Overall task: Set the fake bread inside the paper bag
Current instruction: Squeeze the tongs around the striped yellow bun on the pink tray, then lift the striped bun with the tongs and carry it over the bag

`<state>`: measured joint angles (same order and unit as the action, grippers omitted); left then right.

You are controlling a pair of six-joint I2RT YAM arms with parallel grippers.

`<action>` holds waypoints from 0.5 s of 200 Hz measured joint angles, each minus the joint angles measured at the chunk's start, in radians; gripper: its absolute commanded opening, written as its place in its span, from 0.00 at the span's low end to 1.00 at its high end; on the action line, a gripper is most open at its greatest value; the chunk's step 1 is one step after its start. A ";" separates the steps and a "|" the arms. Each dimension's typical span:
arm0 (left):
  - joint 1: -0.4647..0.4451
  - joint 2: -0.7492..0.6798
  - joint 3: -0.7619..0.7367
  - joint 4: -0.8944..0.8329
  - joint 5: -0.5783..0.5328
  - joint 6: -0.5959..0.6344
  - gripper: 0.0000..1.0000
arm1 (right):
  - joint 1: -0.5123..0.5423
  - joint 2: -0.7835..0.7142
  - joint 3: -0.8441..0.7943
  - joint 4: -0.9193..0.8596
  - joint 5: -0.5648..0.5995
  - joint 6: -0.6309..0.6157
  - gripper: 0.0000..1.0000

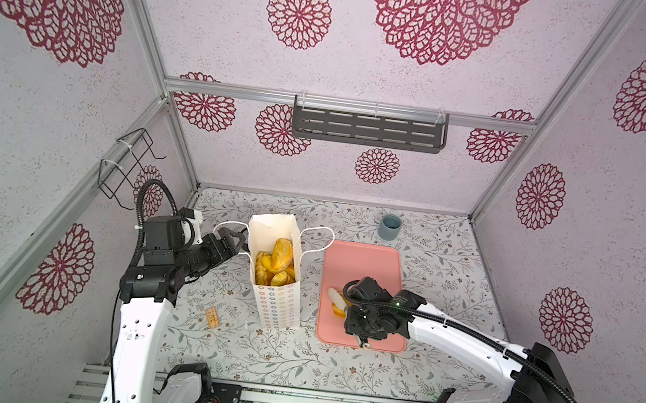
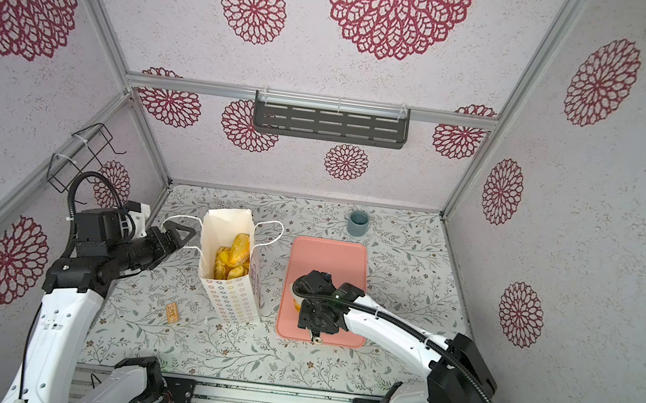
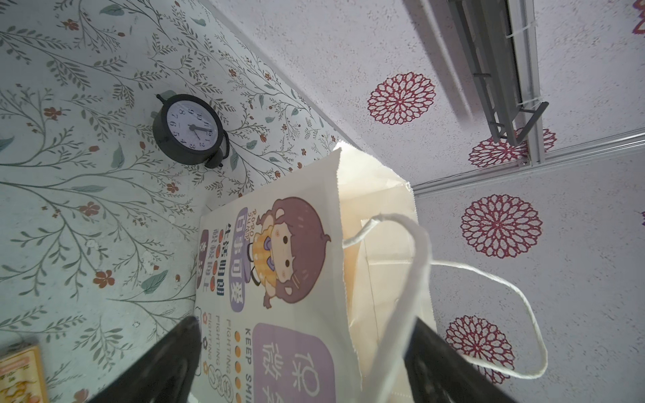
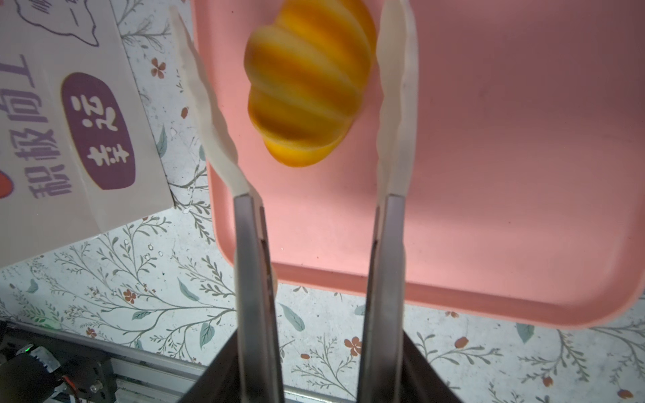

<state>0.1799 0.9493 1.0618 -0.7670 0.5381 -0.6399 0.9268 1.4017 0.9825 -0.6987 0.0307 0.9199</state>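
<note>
— Orange-gold and ridged, one bun lies on the near-left part of the pink tray. From the right wrist I see it between the pale tips of the tongs.
— Is it pinched?
— I can't say so. One tip touches the bun or nearly does; the other stands clear of it. My right gripper is clamped round the tongs' metal arms.
— And the others?
— The rest of the fake bread sits piled inside the paper bag, which stands upright, mouth open, just left of the tray and apart from it.
— Your left side?
— My left gripper hovers at the bag's left face near the top, jaws spread wide, clasping nothing. The bag's left cord handle runs between them; whether it touches a finger I cannot tell.
— Anything else on the table?
— A blue-grey cup stands just beyond the tray's far edge, towards the right. A small tan cracker piece lies near-left of the bag. From the left wrist I see a black clock on the table, apart from the bag.
</note>
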 measured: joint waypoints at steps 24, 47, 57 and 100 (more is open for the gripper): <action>0.000 0.000 0.000 0.000 0.000 0.000 0.92 | 0.000 0.025 0.000 0.002 0.011 0.000 0.54; 0.000 0.000 0.000 0.000 0.000 0.000 0.92 | 0.000 0.041 0.000 0.002 0.023 0.001 0.51; 0.002 0.000 0.000 0.000 0.000 0.000 0.92 | 0.000 0.042 0.000 0.002 0.027 0.000 0.49; 0.004 0.000 0.000 0.000 0.000 0.000 0.93 | 0.000 0.029 -0.008 -0.003 0.051 0.002 0.40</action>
<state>0.1837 0.9493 1.0615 -0.7670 0.5385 -0.6399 0.9264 1.4311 0.9749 -0.7017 0.0818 0.9215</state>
